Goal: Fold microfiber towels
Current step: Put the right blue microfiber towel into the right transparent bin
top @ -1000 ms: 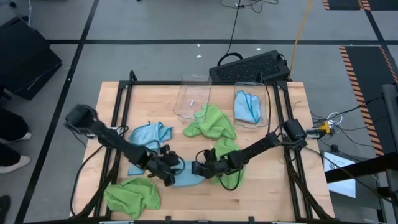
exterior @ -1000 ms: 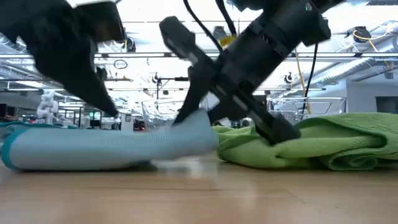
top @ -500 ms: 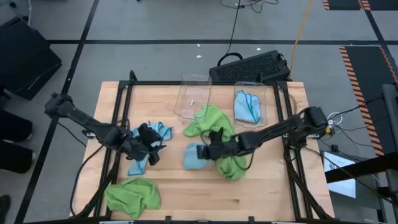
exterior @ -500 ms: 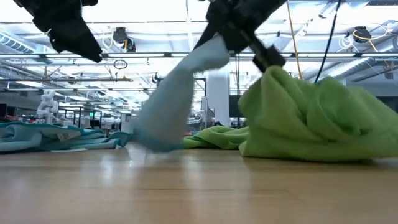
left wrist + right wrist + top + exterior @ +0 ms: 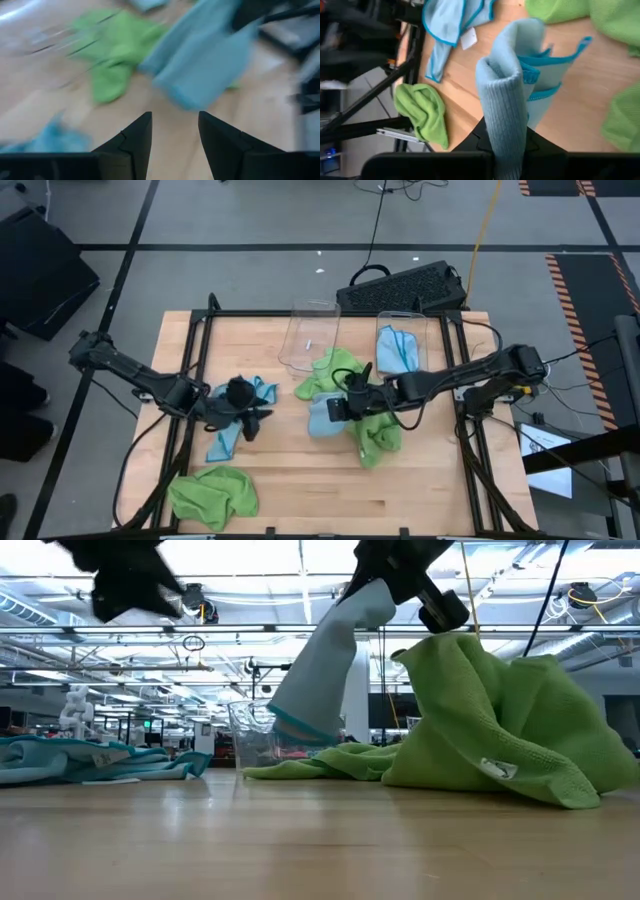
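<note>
Two clear bins point(image 5: 312, 335) at table's 12 o'clock; green towels point(image 5: 345, 380) heaped mid-table, crowding the lift. Right gripper point(image 5: 340, 406) clamped on folded blue towel point(image 5: 322, 416), raised at centre. Left gripper point(image 5: 248, 420) w/ fingers apart, empty, at 9 o'clock over another blue towel point(image 5: 228, 442).

The right gripper point(image 5: 335, 406) is raised over the middle of the table, fingers pinched tight on a blue towel point(image 5: 322, 416), its arm stretched in from the right edge. The left gripper point(image 5: 252, 417) hovers near the left edge, fingers parted and holding nothing.
</note>
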